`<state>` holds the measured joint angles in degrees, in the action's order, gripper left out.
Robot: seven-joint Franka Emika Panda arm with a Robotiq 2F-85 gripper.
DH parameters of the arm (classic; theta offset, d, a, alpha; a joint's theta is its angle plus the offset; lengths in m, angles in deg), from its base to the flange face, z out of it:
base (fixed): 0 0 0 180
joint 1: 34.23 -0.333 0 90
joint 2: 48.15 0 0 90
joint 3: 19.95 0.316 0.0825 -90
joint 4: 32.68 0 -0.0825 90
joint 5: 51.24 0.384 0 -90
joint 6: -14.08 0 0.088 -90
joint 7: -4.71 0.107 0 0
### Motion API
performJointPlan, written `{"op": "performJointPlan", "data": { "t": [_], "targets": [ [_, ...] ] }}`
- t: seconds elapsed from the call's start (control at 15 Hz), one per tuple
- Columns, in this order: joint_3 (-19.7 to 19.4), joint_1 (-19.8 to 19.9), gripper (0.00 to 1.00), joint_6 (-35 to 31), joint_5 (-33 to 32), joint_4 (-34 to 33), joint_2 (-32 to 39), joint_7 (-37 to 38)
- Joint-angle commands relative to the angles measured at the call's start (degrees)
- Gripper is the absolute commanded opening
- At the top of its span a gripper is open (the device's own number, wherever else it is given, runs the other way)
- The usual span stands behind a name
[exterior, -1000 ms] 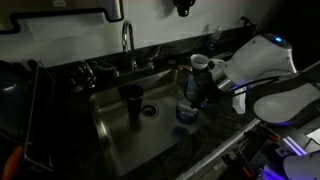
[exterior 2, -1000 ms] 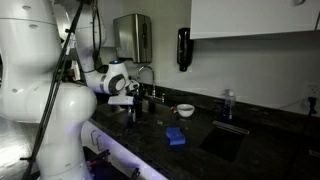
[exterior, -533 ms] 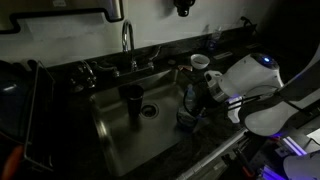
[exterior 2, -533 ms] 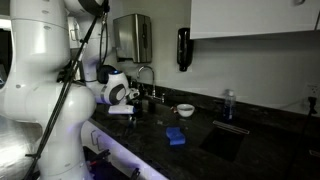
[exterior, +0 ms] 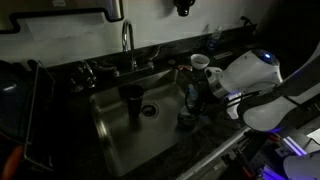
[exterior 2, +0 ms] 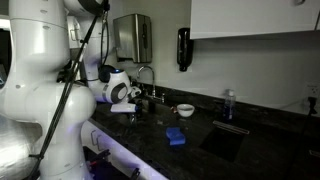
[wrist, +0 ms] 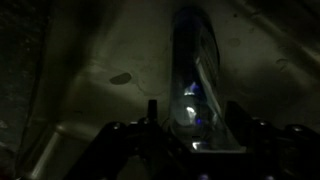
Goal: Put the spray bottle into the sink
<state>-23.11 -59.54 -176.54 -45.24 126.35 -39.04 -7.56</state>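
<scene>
The spray bottle, slim and clear with a bluish glint, stands inside the sink against its right-hand wall. My gripper reaches in from the counter side, level with the bottle. In the wrist view the bottle rises between my two dark fingers. A small gap shows on each side of it, so the gripper is open around the bottle. In an exterior view the arm's white wrist hangs over the sink and the bottle is hidden.
A dark tumbler stands in the basin beside the round drain. The gooseneck tap rises behind. A white bowl sits on the counter behind my wrist. A blue sponge lies on the dark counter.
The arm has sunk lower over the sink's right-hand side with the bottle. The fingers have since spread off the bottle's sides.
</scene>
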Motion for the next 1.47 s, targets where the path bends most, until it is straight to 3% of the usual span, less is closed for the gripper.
{"op": "performJointPlan", "data": {
  "t": [0.0, 0.73, 1.13, 1.27, 1.33, 1.4],
  "targets": [
    [-1.51, 0.98, 0.98, 1.39, -0.59, -0.12, -2.33, -3.05],
    [-7.9, 0.99, 1.0, 2.86, -0.38, 0.03, -8.28, -10.8],
    [-9.54, 0.73, 1.0, 3.83, -0.58, 0.0, -11.49, -13.79],
    [-9.4, 0.48, 1.0, 4.43, -0.65, 0.03, -12.67, -14.25],
    [-2.9, 8.19, 1.0, 4.87, -7.06, 0.03, -13.31, -9.35],
    [-2.0, 8.77, 1.0, 5.08, -8.46, 0.13, -13.99, -8.82]
  ]
}}
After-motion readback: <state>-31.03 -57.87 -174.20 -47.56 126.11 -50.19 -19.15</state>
